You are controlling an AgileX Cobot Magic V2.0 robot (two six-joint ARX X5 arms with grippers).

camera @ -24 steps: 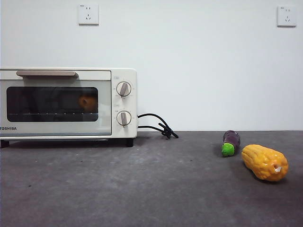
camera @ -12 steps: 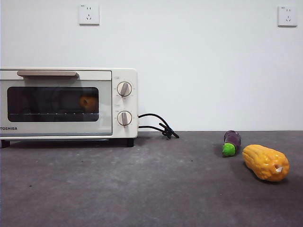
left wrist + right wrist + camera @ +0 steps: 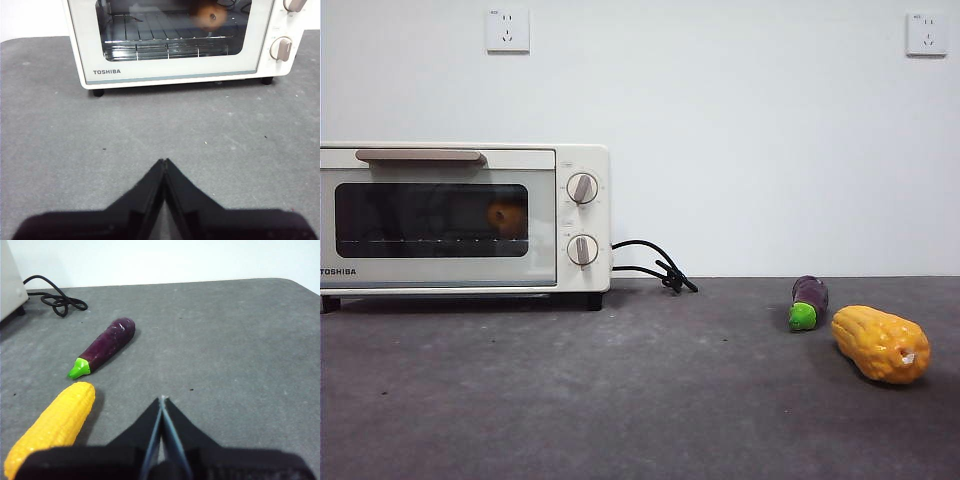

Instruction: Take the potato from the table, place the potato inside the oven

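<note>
White wall with two sockets (image 3: pixel 507 30) backs the dark grey table (image 3: pixel 650 400), where a cream toaster oven (image 3: pixel 465 218) stands at the left with its glass door closed. "TOSHIBA" is printed on the lower left corner of that door, cut off at the edge in the front view and whole in the left wrist view (image 3: pixel 106 71); small markings ring the two knobs (image 3: pixel 582 188) but are too fine to read. Inside the oven, the potato (image 3: pixel 506 217) rests on the wire rack (image 3: pixel 165 45) toward the knob side, seen dimly through the glass in both views (image 3: pixel 210 15). A black cord (image 3: pixel 655 265) runs from the oven's side and lies coiled on the table by the wall. Well to the right, a purple eggplant (image 3: pixel 808 302) with a green cap lies just beside a yellow corn cob (image 3: pixel 880 344), the two apart. The left gripper (image 3: pixel 164 165) hovers over bare table in front of the oven, its jaws pressed together and holding nothing. The right gripper (image 3: pixel 162 401) hangs near the eggplant (image 3: pixel 104 347) and corn (image 3: pixel 52 427), jaws likewise closed on nothing.
</note>
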